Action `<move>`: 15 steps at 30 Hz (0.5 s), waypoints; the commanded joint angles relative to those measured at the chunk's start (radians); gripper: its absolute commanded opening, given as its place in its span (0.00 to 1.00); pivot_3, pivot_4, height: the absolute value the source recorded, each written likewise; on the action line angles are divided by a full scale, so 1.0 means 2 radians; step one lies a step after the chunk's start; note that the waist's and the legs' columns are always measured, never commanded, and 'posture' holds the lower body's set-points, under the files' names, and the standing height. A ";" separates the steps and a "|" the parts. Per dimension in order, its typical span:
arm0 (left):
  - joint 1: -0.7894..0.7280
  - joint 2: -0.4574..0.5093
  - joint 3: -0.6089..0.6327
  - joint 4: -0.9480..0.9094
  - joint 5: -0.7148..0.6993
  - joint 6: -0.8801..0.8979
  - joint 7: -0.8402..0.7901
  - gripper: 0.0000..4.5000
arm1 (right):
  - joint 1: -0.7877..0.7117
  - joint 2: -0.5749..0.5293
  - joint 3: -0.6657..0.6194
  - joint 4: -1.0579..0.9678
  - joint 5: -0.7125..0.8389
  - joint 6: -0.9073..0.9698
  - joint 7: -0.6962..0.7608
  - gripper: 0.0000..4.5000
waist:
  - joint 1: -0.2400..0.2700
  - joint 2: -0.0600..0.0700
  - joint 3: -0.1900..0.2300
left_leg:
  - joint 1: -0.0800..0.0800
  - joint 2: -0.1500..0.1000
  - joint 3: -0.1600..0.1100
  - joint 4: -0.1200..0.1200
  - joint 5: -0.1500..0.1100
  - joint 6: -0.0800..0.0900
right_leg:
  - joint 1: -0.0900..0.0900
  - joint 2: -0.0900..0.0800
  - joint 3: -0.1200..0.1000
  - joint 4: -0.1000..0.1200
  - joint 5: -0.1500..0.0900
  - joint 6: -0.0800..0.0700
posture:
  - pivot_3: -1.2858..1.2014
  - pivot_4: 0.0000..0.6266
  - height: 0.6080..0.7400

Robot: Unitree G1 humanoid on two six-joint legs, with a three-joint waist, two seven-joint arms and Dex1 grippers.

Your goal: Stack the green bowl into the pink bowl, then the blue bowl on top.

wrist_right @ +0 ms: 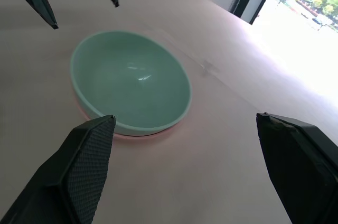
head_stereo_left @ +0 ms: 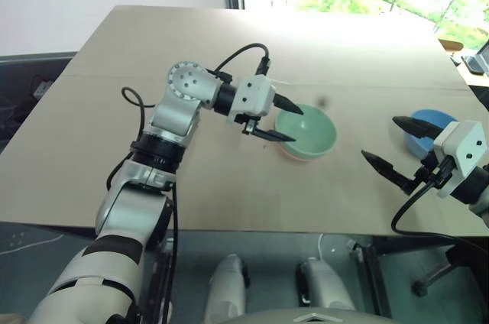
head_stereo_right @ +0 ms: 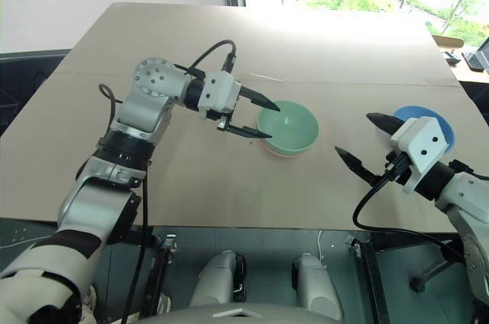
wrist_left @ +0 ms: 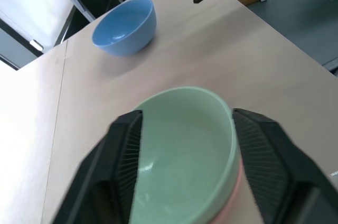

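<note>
Near the middle of the table (head_stereo_left: 114, 148), the green bowl (head_stereo_left: 307, 131) sat nested inside the pink bowl (head_stereo_left: 289, 153), of which just a thin salmon rim peeked out underneath. My left pincer (head_stereo_left: 284, 119) hung beside the stack on its left, pointing across toward it, its two black fingers spread with one tip over the green rim and the other just outside the wall, pinching nothing. From my left wrist I saw the green bowl between my open fingers (wrist_left: 124, 150), not pressed by either pad. Toward the right edge of the table, well apart from the stack, stood the blue bowl (head_stereo_left: 422, 131), upright and alone. My right pincer (head_stereo_left: 390, 143) hovered just in front of the blue bowl, fingers spread wide and empty, pointing back toward the stacked pair.
</note>
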 commanded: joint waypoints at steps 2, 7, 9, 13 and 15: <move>0.001 0.005 0.036 -0.042 -0.028 0.044 0.030 0.99 | 0.007 -0.011 -0.033 -0.022 0.036 0.001 0.008 1.00 | 0.000 0.000 0.000 | 0.000 0.000 0.000 0.000 0.000 0.000 | 0.000 0.000 0.000 0.000 0.000 0.000 | 0.52 0.24 1.00; 0.032 0.032 0.094 -0.090 -0.072 0.117 0.067 0.99 | 0.014 -0.021 -0.037 -0.007 0.037 -0.002 0.007 1.00 | -0.006 0.000 0.000 | 0.000 0.000 -0.001 0.001 0.000 0.000 | 0.000 0.000 0.000 0.000 0.000 0.000 | 0.52 0.24 1.00; 0.061 0.037 0.122 -0.117 -0.093 0.143 0.097 0.99 | 0.010 -0.031 -0.032 0.014 0.006 -0.007 -0.007 1.00 | -0.008 0.000 0.000 | 0.000 0.000 -0.001 0.001 0.000 0.000 | 0.000 0.000 0.000 0.001 0.000 0.000 | 0.52 0.24 1.00; 0.135 0.055 0.165 -0.174 -0.135 0.192 0.122 0.99 | -0.033 -0.066 -0.003 0.097 -0.073 0.031 -0.067 1.00 | -0.008 0.000 0.000 | 0.000 0.000 -0.001 0.002 0.000 0.000 | 0.001 0.000 -0.001 0.001 0.000 0.000 | 0.52 0.24 1.00; 0.172 0.075 0.176 -0.197 -0.165 0.221 0.102 0.99 | -0.069 -0.073 0.015 0.146 -0.091 0.056 -0.087 1.00 | -0.008 0.000 0.000 | 0.000 0.000 -0.001 0.002 0.000 0.000 | 0.001 0.000 -0.001 0.001 0.000 0.000 | 0.52 0.24 1.00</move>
